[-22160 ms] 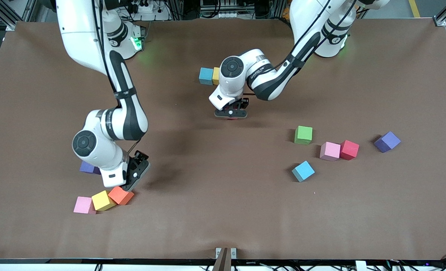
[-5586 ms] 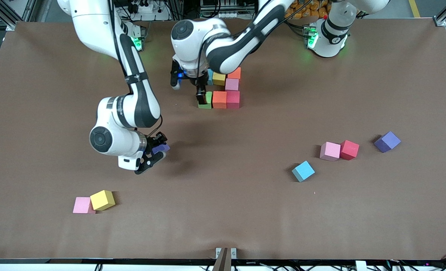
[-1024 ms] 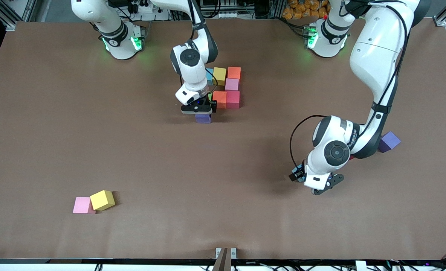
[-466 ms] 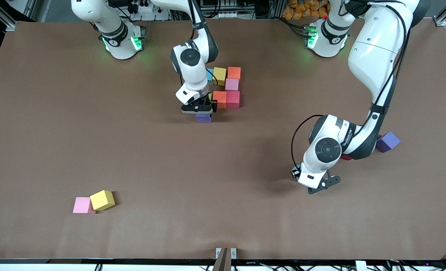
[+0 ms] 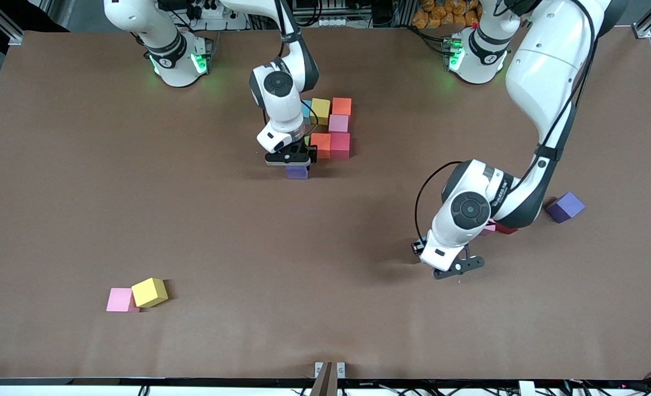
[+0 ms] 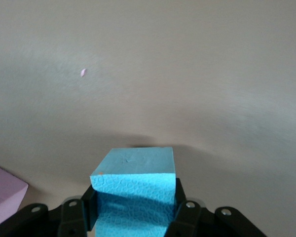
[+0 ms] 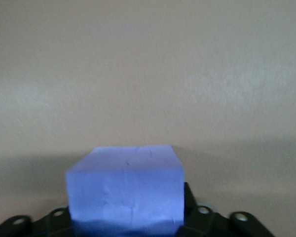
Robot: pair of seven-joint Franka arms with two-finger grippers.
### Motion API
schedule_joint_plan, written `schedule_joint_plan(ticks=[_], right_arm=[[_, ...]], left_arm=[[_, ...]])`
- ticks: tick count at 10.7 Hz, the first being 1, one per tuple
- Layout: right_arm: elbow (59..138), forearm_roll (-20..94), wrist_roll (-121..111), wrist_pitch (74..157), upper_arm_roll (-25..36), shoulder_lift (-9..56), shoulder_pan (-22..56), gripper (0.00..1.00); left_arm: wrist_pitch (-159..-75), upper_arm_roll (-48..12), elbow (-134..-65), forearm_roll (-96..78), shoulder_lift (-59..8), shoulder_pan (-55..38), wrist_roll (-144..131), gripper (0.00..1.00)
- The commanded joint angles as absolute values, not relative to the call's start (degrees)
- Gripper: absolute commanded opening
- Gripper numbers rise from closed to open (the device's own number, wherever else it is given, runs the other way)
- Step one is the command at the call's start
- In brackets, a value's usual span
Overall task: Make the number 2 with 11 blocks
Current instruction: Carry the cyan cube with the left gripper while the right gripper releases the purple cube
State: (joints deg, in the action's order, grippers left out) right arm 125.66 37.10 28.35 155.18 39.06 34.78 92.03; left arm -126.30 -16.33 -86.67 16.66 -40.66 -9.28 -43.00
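- Foam is making up every cube, so the blue block (image 6: 133, 190) is likely handling light and slightly squashy; flat opposite faces are the sensible hold.
- The left end effector (image 5: 451, 268) is clamping that blue block above the table (image 5: 325, 308), toward the left arm's end.
- The right end effector (image 5: 288, 160) is sitting at the purple block (image 5: 297, 172), just nearer the camera than the unfinished figure (image 5: 330, 129); whether it is gripping, I cannot tell.
- No writing is legible.

The left gripper (image 5: 451, 268) has lifted the blue block (image 6: 134, 190) off the table.
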Motion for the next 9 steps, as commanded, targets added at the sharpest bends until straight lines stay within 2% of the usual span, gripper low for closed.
schedule_joint_plan(ticks=[1,3,9], right_arm=[[126.7,39.2,28.2,155.7,38.9,34.7,92.6,1.0],[126.1,39.8,28.3,153.7,39.0,33.9,91.6,1.0],[123.0,43.6,28.1,147.1,39.8,32.2,89.0,1.0]], left_arm=[[-122.5,-16.9,-86.2,17.3,-37.6,-11.1,-40.3,0.06],[-117.6,-17.4,-82.8,17.1,-37.8,-14.1,-40.0,0.06],[-110.0,-17.6,-77.1,12.3,-37.7,-22.3,-40.1,0.07]])
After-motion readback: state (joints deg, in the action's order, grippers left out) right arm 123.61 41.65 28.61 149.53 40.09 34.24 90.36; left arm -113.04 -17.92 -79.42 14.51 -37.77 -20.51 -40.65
